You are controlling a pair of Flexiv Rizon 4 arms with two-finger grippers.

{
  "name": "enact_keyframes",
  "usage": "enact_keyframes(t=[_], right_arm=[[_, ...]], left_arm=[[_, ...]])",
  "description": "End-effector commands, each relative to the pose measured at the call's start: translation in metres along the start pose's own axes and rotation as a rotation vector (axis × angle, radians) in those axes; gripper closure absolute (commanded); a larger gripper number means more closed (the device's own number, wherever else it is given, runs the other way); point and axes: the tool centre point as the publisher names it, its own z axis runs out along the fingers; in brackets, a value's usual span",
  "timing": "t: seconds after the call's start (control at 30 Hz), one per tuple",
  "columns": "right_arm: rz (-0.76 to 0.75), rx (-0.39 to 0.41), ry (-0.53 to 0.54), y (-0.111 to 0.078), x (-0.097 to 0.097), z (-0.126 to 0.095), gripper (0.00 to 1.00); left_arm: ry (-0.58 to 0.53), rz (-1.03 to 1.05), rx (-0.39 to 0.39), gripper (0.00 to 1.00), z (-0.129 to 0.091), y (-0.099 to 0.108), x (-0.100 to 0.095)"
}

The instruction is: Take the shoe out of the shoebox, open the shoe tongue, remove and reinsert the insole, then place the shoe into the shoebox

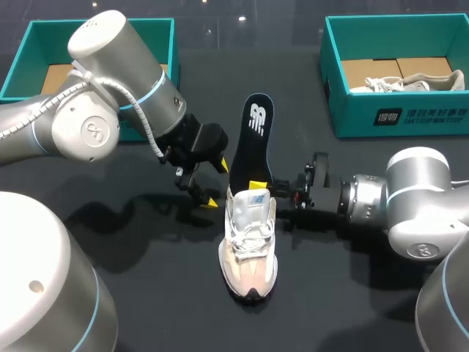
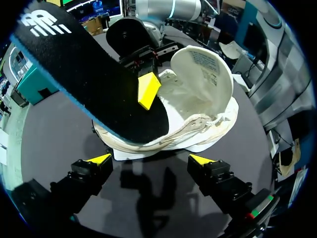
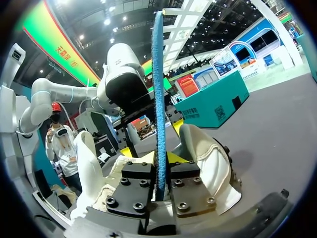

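Pinching the black, blue-edged insole (image 1: pixel 256 139) near its lower end, the right gripper (image 1: pixel 259 188) is closed on it from both sides. In the right wrist view the insole (image 3: pixel 158 74) stands edge-on, clamped between that gripper's (image 3: pixel 161 166) two fingers. The insole rises steeply from the heel opening of the pale sneaker (image 1: pixel 249 249), which sits upright on the dark surface (image 1: pixel 168 293) near the middle, toe pointing toward the robot. The left gripper (image 1: pixel 217 183) hangs just beside the sneaker's heel, on its left side, fingers spread wide with nothing between them. Its own wrist view shows the yellow fingertips (image 2: pixel 99 159) far apart over bare surface, with the sneaker (image 2: pixel 198 114) and the slanting insole (image 2: pixel 89 74) just ahead. The sneaker's tongue (image 2: pixel 203 69) stands lifted. Two teal boxes lie at the far side: the left shoebox (image 1: pixel 26 66) behind the left arm, and the right shoebox (image 1: pixel 396 114), which holds a second pale shoe (image 1: pixel 418 81).
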Motion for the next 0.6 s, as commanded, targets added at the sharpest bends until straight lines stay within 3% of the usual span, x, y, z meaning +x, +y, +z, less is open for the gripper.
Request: enact_keyframes(t=[0.03,0.17,0.6], right_arm=[[-0.009,0.003,0.005,-0.002,0.000,0.000,0.86],[-0.024,0.012,0.009,0.002,0.002,0.003,0.79],[-0.065,0.043,0.013,0.014,0.004,0.009,0.76]], left_arm=[[-0.002,0.001,-0.001,0.00,0.000,0.000,0.001],[-0.002,0.001,-0.001,0.00,0.000,0.000,0.001],[-0.002,0.001,-0.001,0.00,0.000,0.000,0.001]])
